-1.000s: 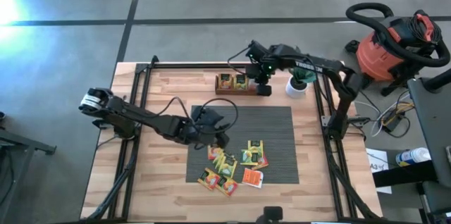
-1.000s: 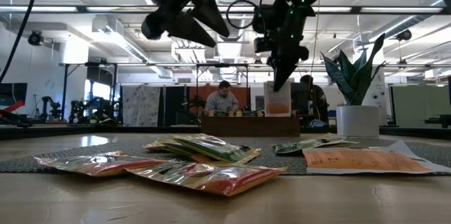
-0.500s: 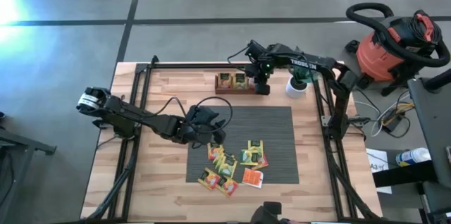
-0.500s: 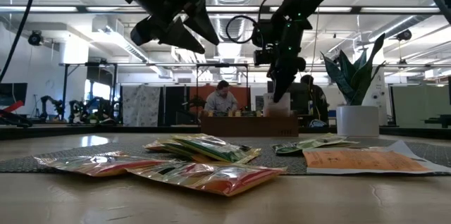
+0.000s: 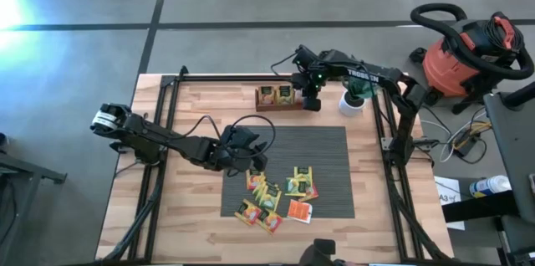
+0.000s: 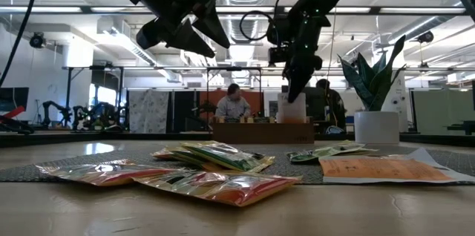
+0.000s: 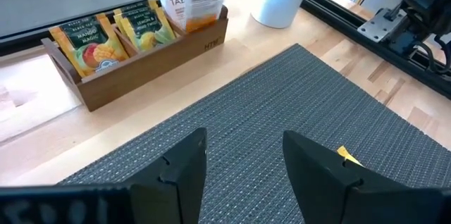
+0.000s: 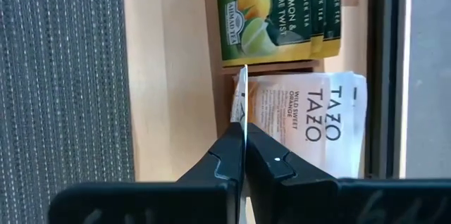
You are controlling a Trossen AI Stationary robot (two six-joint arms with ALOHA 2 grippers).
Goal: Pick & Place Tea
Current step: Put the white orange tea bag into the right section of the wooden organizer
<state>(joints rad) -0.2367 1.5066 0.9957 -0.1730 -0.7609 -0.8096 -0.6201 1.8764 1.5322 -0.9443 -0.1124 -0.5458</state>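
Wooden bench [image 5: 201, 99], grey mat [image 5: 330, 145], loose tea sachets [image 5: 280, 195] heaped at mat's near edge. Right pincer [image 5: 311, 99] clamped on an edge-on sachet [image 8: 244, 104] directly over wooden tray [image 5: 280, 107]'s end slot, beside a white sachet [image 8: 310, 129]. Left pincer [image 5: 251, 159] part open, empty, just beside heap, nearer arm.

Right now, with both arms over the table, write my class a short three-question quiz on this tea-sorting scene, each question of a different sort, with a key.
1. True or false: the right gripper is shut on a sachet above the wooden tray.
2. Multiple choice: the left gripper is (A) shut on a sachet, (B) open and empty above the grey mat, (C) inside the tray.
3. Fill in: the loose sachets lie on the ____.

Key: 1 true. 2 B. 3 grey mat, towards its near edge.
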